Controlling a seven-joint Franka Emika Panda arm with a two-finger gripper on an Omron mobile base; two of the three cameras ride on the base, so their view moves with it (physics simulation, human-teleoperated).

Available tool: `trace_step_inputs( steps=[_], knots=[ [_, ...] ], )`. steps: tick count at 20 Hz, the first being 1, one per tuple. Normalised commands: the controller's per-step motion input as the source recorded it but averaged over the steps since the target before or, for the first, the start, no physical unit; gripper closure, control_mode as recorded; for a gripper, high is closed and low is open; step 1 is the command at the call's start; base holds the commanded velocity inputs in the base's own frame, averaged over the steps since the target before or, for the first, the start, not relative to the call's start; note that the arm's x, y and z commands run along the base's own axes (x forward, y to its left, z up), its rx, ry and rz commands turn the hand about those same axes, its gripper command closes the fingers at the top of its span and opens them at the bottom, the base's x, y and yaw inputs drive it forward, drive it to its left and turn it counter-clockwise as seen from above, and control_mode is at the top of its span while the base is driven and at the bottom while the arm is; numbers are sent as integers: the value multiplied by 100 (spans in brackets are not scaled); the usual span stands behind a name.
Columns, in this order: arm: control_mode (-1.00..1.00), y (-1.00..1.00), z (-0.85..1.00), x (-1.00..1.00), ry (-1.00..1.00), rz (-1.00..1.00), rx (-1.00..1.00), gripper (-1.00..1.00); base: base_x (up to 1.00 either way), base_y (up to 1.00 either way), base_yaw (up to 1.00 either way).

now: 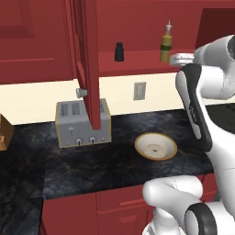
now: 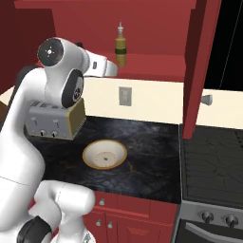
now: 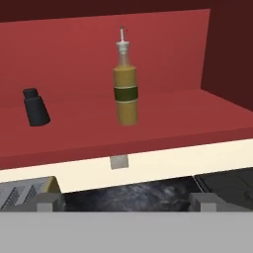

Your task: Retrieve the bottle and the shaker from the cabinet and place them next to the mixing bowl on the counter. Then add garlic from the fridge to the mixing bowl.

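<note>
The cabinet stands open, its red door (image 1: 89,59) swung out. On its red shelf (image 3: 163,123) the olive-yellow bottle (image 3: 126,94) (image 1: 165,46) (image 2: 120,50) stands upright, with the black shaker (image 3: 35,107) (image 1: 119,52) well to its left. My gripper (image 3: 124,201) (image 1: 176,59) (image 2: 113,70) is open and empty, hanging just in front of the shelf edge and a little short of the bottle. The mixing bowl (image 1: 155,146) (image 2: 104,154) sits empty on the black counter (image 1: 92,163) below. The garlic and the fridge are out of view.
A silver toaster (image 1: 82,123) (image 2: 52,118) stands on the counter left of the bowl, under the open door and its knob (image 1: 81,92). A wall outlet (image 1: 139,91) is behind the bowl. A stove (image 2: 213,161) borders the counter on the right, beside the other door (image 2: 197,71).
</note>
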Motion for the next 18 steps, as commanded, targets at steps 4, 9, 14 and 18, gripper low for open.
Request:
trace_step_inputs(
  steps=[4, 9, 14, 18],
  knots=[
    [-100, 32, 30, 15, 7, -1, 0, -100, 0, 0, 0],
    [-100, 3, 40, 24, 17, -5, 0, -100, 0, 0, 0],
    [-100, -2, 1, 5, 0, -2, 0, -100, 0, 0, 0],
    [-100, -2, -3, 31, 4, 0, 0, -100, 0, 0, 0]
  ],
)
